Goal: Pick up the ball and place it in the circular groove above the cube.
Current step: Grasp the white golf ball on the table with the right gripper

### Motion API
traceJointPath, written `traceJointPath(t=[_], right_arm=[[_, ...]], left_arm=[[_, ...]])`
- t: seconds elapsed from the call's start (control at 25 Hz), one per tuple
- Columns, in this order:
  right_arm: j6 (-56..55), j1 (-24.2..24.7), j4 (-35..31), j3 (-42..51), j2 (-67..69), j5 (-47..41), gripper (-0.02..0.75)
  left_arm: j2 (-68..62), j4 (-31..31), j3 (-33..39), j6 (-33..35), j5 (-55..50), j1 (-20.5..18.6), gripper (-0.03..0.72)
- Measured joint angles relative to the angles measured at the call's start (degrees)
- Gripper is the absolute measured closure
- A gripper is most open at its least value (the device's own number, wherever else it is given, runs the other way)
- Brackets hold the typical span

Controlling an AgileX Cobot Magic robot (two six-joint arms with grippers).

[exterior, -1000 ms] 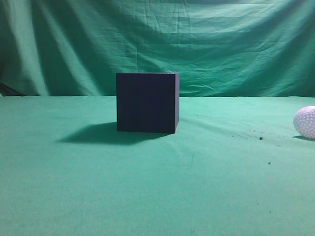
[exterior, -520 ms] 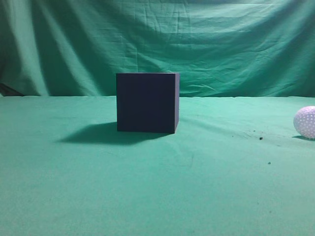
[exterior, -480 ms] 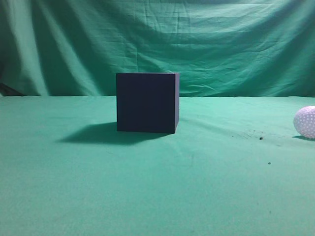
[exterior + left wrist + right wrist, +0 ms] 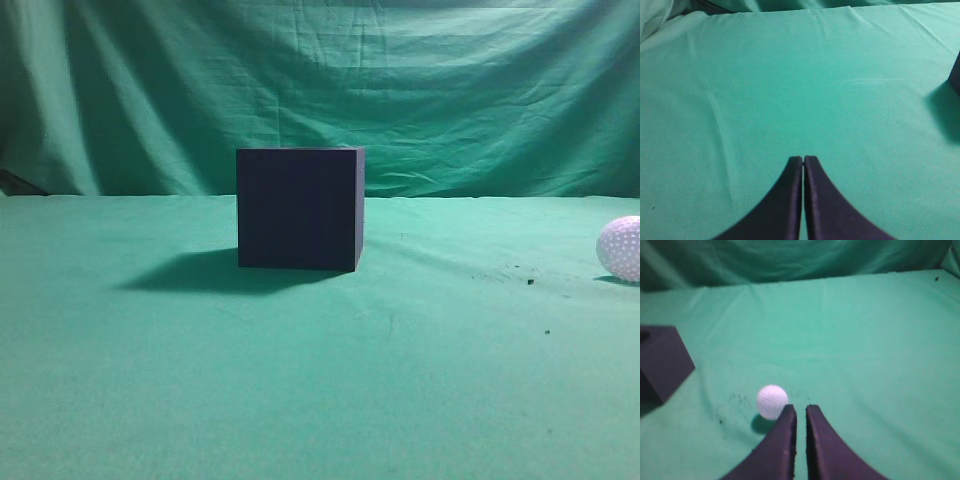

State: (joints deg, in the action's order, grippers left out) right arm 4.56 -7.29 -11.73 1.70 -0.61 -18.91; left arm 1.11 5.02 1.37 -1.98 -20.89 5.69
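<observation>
The ball (image 4: 620, 248) rests on the green worktop (image 4: 320, 400) at the far right of the exterior view, well apart from the cube (image 4: 298, 208), which stands upright near the centre. Neither arm appears in the exterior view. In the right wrist view the ball (image 4: 772, 401) lies just ahead of the right gripper (image 4: 797, 412) and slightly to the left of its tips; the gripper's two fingers stand almost together with only a narrow slit between them, holding nothing. The cube (image 4: 662, 362) sits farther off to the left in that view, and a dark recess is partly visible at the edge of its top face, probably the circular groove, though the frame cuts it off. The left gripper (image 4: 803, 161) is closed and empty over bare cloth, with only a sliver of the cube (image 4: 956, 75) at the right edge of its view and no ball in sight. The right arm is therefore judged the nearer one for the pick. The coming move calls for the fingers to part and shift a little leftward and forward so that they straddle the ball. Being round, the ball may roll away if one finger touches it first.
</observation>
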Motion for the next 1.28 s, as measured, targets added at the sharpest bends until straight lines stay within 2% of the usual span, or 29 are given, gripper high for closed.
traceJointPath(t=[0.24,0.32,0.44,0.68,1.0,1.2,1.24,1.28], right_arm=[[-0.60,0.00,-3.89,0.00,0.00,18.19,0.689],[-0.75,0.00,-4.11,-0.72,0.00,19.29,0.689],[0.69,0.00,-4.25,-5.78,2.12,15.13,0.689],[3.98,0.00,-5.19,-16.56,18.88,5.63,0.689],[4.93,0.00,-7.41,-21.41,35.26,-1.86,0.689],[14.35,0.00,-7.41,-29.29,46.42,-13.94,0.689],[15.30,0.00,-7.41,-31.44,48.68,-16.86,0.738],[15.87,0.00,-7.41,-32.86,51.43,-19.30,0.738]], left_arm=[[0.00,0.00,0.00,0.00,0.00,0.00,0.688],[0.00,0.00,0.00,0.00,0.00,0.00,0.688],[0.00,0.00,0.00,0.00,0.00,0.00,0.688],[0.00,0.00,0.00,0.00,0.00,0.00,0.688],[0.00,0.00,0.00,0.00,0.00,0.00,0.688],[0.00,0.00,0.00,0.00,0.00,0.00,0.688],[0.00,0.00,0.00,0.00,0.00,0.00,0.688],[0.00,0.00,0.00,0.00,0.00,0.00,0.688]])
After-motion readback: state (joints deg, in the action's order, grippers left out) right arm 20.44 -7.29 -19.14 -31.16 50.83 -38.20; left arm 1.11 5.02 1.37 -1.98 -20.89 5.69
